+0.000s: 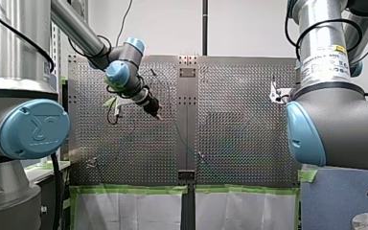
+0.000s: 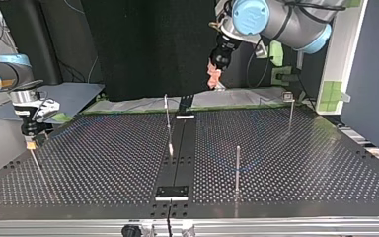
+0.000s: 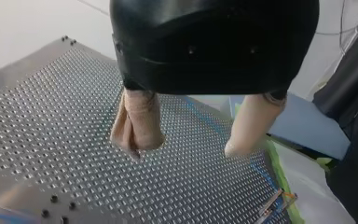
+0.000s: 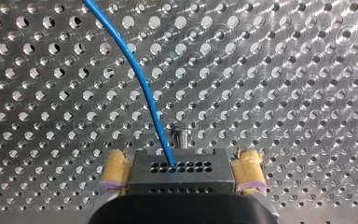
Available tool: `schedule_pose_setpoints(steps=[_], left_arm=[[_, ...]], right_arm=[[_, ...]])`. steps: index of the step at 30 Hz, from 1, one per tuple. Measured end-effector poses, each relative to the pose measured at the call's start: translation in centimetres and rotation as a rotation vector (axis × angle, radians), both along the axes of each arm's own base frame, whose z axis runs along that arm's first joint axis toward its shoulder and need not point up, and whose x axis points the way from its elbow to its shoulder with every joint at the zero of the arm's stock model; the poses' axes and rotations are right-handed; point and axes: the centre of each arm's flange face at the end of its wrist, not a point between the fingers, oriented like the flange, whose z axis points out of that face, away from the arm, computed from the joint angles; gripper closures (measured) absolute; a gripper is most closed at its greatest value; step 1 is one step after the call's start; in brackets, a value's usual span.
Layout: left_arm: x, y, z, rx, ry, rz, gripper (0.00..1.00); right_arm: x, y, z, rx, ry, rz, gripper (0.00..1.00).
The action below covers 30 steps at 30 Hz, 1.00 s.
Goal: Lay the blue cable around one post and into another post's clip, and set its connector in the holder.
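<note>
The blue cable [image 4: 135, 79] curves over the perforated plate and ends in a hole on top of a grey perforated block [image 4: 177, 176]. That block sits between the yellow pads [image 4: 115, 169] of my right gripper [image 4: 181, 161]. The pads flank its sides and the jaws stand wide. In the top view my right gripper [image 2: 29, 142] is low at the plate's left edge. My left gripper [image 3: 186, 147] hangs open and empty high above the plate, its beige fingers [image 3: 137, 126] apart. A stretch of cable [image 3: 261, 170] runs under it towards a post with a clip [image 3: 275, 209].
Three thin posts stand on the plate: a slanted one [image 2: 168, 118] near the middle, one [image 2: 237, 168] nearer the top view's camera, and one [image 2: 290, 108] at the back right. A black strip [image 2: 177, 153] runs down the plate's centre. Green tape edges the plate [image 1: 134, 189].
</note>
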Motion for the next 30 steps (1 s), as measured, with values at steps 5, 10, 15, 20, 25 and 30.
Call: schedule_pose_setpoints(steps=[5, 10, 15, 20, 25, 30], left_arm=[[-0.6, 0.7, -2.4, 0.025, 0.009, 0.041, 0.0], [-1.2, 1.5, -5.0, 0.065, 0.024, 0.076, 0.0], [-2.0, 2.5, -8.2, 0.102, 0.056, 0.123, 0.0], [-3.1, 3.2, -10.6, 0.112, 0.081, 0.151, 0.0], [-4.3, 3.9, -12.0, 0.113, 0.084, 0.157, 0.0], [-5.8, 4.5, -13.3, 0.111, 0.085, 0.154, 0.0]], right_arm=[[0.0, 0.0, 0.0, 0.0, 0.0, 0.0, 0.0], [0.0, 0.0, 0.0, 0.0, 0.0, 0.0, 0.0], [0.0, 0.0, 0.0, 0.0, 0.0, 0.0, 0.0], [0.0, 0.0, 0.0, 0.0, 0.0, 0.0, 0.0], [0.0, 0.0, 0.0, 0.0, 0.0, 0.0, 0.0], [0.0, 0.0, 0.0, 0.0, 0.0, 0.0, 0.0]])
